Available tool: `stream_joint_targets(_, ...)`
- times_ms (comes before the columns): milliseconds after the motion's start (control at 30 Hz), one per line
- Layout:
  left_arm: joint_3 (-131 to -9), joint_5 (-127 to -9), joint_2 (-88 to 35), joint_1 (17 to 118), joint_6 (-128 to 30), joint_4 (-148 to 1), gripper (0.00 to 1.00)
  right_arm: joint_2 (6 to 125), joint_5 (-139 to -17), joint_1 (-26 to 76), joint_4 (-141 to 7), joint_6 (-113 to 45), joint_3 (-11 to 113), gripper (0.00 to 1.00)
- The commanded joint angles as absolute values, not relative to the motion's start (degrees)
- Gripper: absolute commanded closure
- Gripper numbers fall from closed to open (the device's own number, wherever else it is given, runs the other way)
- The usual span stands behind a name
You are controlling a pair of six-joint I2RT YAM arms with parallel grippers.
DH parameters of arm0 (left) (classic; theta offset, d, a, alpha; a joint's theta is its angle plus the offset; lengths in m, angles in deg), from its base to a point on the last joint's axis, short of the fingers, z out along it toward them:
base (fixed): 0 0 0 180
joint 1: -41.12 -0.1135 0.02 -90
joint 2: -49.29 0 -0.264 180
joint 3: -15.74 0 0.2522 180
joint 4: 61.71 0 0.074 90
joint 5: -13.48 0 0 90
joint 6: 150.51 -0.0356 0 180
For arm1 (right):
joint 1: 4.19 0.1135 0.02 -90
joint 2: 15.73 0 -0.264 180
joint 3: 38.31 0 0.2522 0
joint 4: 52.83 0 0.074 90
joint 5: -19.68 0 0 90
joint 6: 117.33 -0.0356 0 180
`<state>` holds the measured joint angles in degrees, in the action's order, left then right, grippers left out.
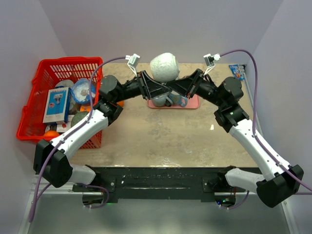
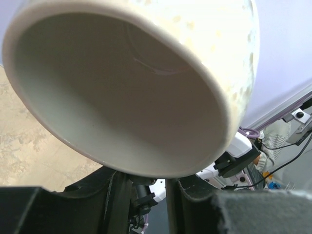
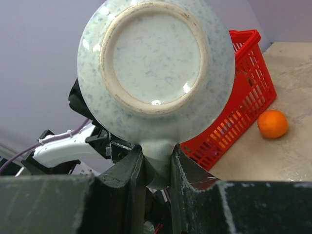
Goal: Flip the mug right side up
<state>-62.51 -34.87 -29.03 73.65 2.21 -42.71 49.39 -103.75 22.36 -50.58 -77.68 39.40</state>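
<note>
Clamping is seen at the right gripper [image 3: 156, 178]: it is closed on what looks to be the handle of the mug [image 3: 151, 63], which is held aloft over the far middle of the table [image 1: 146, 141]. The mug's axis is laid roughly level, base toward that gripper, mouth toward the left gripper [image 2: 148, 195], whose hold cannot be told.
</note>
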Motion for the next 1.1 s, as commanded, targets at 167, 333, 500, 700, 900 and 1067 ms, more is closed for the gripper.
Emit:
stream_joint_targets(167,-64.73,-34.68,-30.78,74.08,1.10,-39.26,1.00,49.22,-111.97,23.50,-44.17,-73.48,41.02,1.00)
stream_joint_targets(333,-63.41,-35.38,-30.25,74.08,0.84,-37.85,1.00,49.13,-110.84,23.41,-48.57,-70.40,41.99,1.00)
stream_joint_targets(500,-63.14,-36.53,-30.25,73.99,0.31,-38.46,1.00,50.19,-108.38,23.50,-51.74,-69.34,42.69,0.98)
stream_joint_targets(700,-63.14,-38.20,-29.81,73.99,-1.27,-41.80,1.00,51.33,-109.16,23.50,-51.74,-69.78,43.21,0.81)
stream_joint_targets(900,-63.23,-40.48,-28.85,73.99,-3.90,-46.46,1.00,51.33,-106.45,23.50,-53.58,-68.47,42.61,0.35)
stream_joint_targets(1067,-63.50,-44.43,-27.18,73.99,-7.94,-51.28,1.00,49.31,-103.11,23.41,-52.78,-67.59,40.32,0.17)
